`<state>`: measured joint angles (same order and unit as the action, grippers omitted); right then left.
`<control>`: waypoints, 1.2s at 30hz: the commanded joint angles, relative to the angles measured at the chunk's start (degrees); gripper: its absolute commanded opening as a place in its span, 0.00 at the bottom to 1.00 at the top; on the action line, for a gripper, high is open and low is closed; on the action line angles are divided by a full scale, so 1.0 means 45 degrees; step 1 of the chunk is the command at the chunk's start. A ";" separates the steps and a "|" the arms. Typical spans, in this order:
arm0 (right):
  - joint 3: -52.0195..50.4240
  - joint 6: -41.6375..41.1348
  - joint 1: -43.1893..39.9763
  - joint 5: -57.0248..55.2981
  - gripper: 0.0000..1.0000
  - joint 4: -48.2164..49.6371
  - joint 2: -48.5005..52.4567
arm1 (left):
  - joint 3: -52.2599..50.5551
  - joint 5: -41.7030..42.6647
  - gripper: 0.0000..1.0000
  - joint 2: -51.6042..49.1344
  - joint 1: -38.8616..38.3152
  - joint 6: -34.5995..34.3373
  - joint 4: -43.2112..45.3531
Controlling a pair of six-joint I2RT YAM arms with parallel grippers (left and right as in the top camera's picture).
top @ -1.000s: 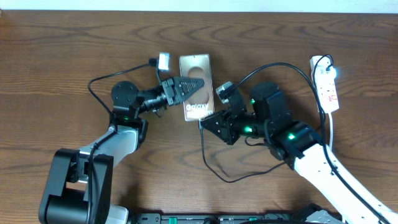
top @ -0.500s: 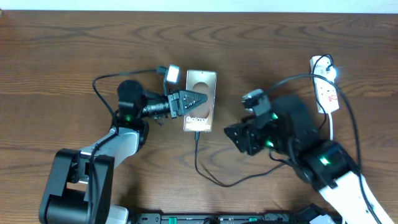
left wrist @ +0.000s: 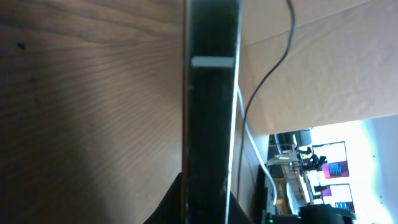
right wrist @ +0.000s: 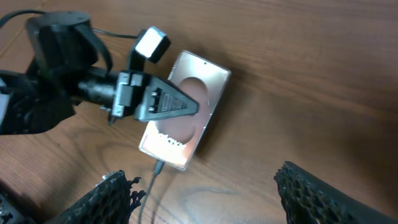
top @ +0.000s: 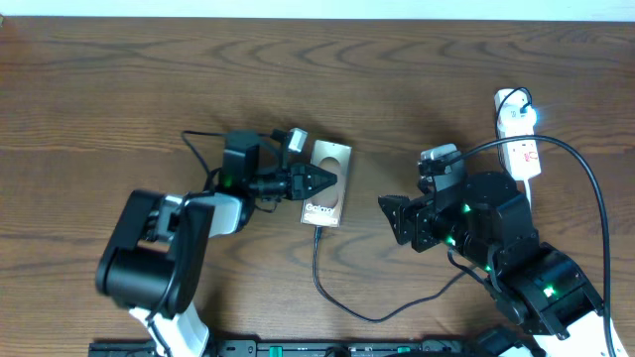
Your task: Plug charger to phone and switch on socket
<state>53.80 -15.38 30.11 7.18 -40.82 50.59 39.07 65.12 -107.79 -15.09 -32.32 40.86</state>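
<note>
The phone (top: 331,188) is held above the table, "Galaxy" lettering toward the front. My left gripper (top: 319,181) is shut on the phone's left edge; the left wrist view shows that dark edge (left wrist: 211,112) running up from between the jaws. The charger (top: 319,260) has its black connector (right wrist: 158,167) in the phone's near end. Its cable loops forward, then rises to the white plug head (top: 510,99) on the socket (top: 520,144) at the right. My right gripper (top: 395,220) stands open to the right of the phone with nothing between its fingers (right wrist: 113,194).
The socket's thick white cord (top: 527,203) runs toward the front beside my right arm. The charger's slack loop (top: 377,317) lies near the table's front edge. A thin black lead (top: 198,144) curls behind my left arm.
My right gripper has opened, let go of the connector and drawn back to the right. The left gripper and the phone have shifted slightly right and forward, the cable staying in the phone.
</note>
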 commanded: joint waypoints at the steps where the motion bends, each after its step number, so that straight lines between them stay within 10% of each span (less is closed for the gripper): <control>1: 0.0136 -0.0549 -0.0097 -0.0238 0.74 -0.0214 -0.0015 | 0.0845 -0.0058 0.08 -0.0787 -0.0126 0.0466 0.0063; 36: 0.0136 -0.1870 -0.0097 -0.0180 0.98 -0.1875 0.0233 | 0.1807 -0.4726 0.37 -0.1763 -0.0753 0.2089 -0.5775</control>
<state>53.80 -23.49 30.11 6.61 -48.71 51.48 47.27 52.99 -113.34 -18.13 -24.47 18.70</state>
